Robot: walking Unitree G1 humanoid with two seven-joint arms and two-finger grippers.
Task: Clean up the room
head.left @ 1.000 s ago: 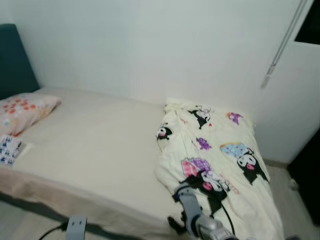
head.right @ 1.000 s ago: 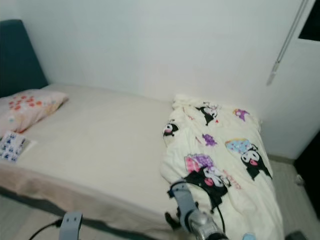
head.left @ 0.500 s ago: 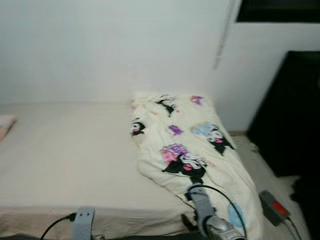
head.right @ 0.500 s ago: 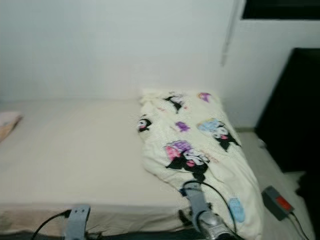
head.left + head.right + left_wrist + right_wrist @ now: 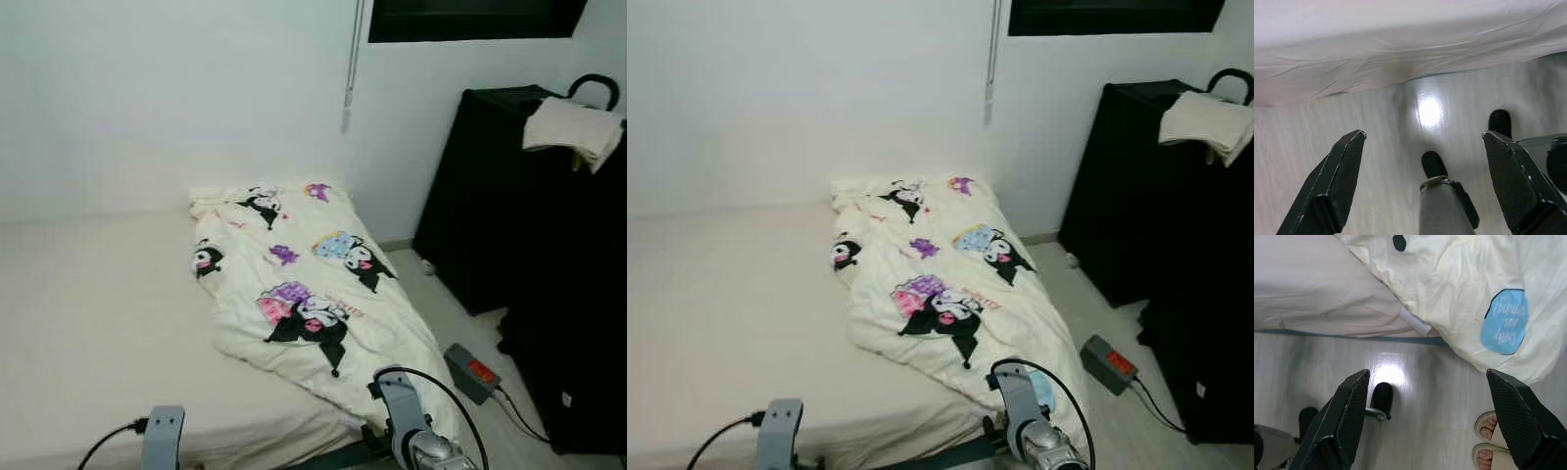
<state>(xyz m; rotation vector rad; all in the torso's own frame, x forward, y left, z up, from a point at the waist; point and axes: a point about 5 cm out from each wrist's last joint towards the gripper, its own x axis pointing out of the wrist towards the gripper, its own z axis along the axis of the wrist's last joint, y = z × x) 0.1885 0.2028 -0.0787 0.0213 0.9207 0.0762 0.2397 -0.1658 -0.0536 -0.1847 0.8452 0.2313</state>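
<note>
**Camera has swung right: foot of the bed now centred, nothing gripped**

Since a second ago the whole picture has panned right. That's you turning, not things moving. The pillow and dark headboard have left the frame; a black cabinet [image 5: 490,196] with a pale cloth [image 5: 573,129] draped over its top has come in on the right. So you're now squared up on the likely job: the blanket [image 5: 304,294].

It lies crumpled over the foot end of the bed [image 5: 88,323], its lower edge spilling off the mattress toward the floor [image 5: 460,313]. Soft, quilted-looking, cream with black-and-purple cartoon prints; a blue round patch shows near its hanging corner in the right wrist view. The sheet under it is plain, smooth, off-white.

On the floor beside the bed: a small dark box with a red patch [image 5: 472,371] and a cable running off it.

Left gripper [image 5: 1422,183] hangs low over glossy pale floor, fingers spread wide, empty. Right gripper [image 5: 1430,421] likewise, spread and empty, just below the blanket's hanging edge. A person's sandalled toes [image 5: 1488,440] are near it, so watch your swing.
</note>
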